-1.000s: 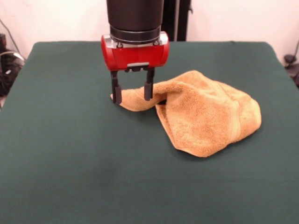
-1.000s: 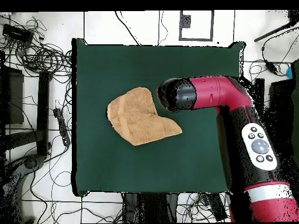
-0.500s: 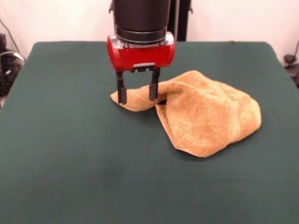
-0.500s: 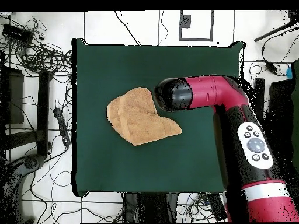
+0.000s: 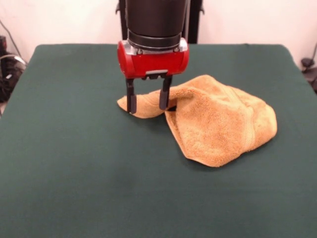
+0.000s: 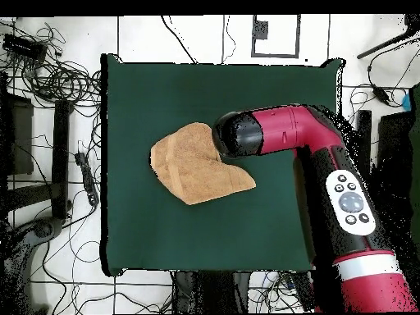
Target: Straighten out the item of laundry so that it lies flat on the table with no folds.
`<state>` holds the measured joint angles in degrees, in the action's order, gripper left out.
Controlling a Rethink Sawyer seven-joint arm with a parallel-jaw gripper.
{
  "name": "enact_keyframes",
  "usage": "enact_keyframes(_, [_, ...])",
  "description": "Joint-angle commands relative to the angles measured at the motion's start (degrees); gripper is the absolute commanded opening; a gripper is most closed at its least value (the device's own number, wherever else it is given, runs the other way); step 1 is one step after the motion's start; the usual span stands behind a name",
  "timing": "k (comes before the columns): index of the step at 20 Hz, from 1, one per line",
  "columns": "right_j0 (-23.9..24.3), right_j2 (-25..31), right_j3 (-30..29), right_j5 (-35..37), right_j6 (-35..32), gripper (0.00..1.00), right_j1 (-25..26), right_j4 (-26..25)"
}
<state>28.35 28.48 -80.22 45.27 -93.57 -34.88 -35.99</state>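
Note:
The item of laundry (image 5: 218, 124), a mustard terry towel, lies folded and bunched on the green table (image 5: 74, 163), with one corner stretching out to the left in the front view. My gripper (image 5: 147, 104) stands open over that corner, one finger at the corner's tip and the other in the air in front of the cloth further in. The fingers do not touch the cloth. From overhead the towel (image 6: 193, 168) shows as a folded, roughly triangular shape, and the arm's black end (image 6: 234, 135) hides the gripper and the towel's edge beneath it.
The red arm (image 6: 328, 164) crosses the table's right side in the overhead view. Cables and stands (image 6: 49, 74) lie on the floor around the table. The towel sits near the table's middle, well away from every edge (image 6: 105, 164).
The gripper has shifted a little to the right in the front view, further over the towel's corner. It stays open. The towel has not moved.

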Motion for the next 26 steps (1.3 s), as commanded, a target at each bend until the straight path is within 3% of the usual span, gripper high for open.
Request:
enact_keyframes(1, [-2.2, 2.8, -4.7, -4.0, 6.0, 1.00, 5.2, -2.2])
enact_keyframes(26, [-4.4, 0.7, -5.9, -6.8, 0.3, 1.00, 5.7, -2.3])
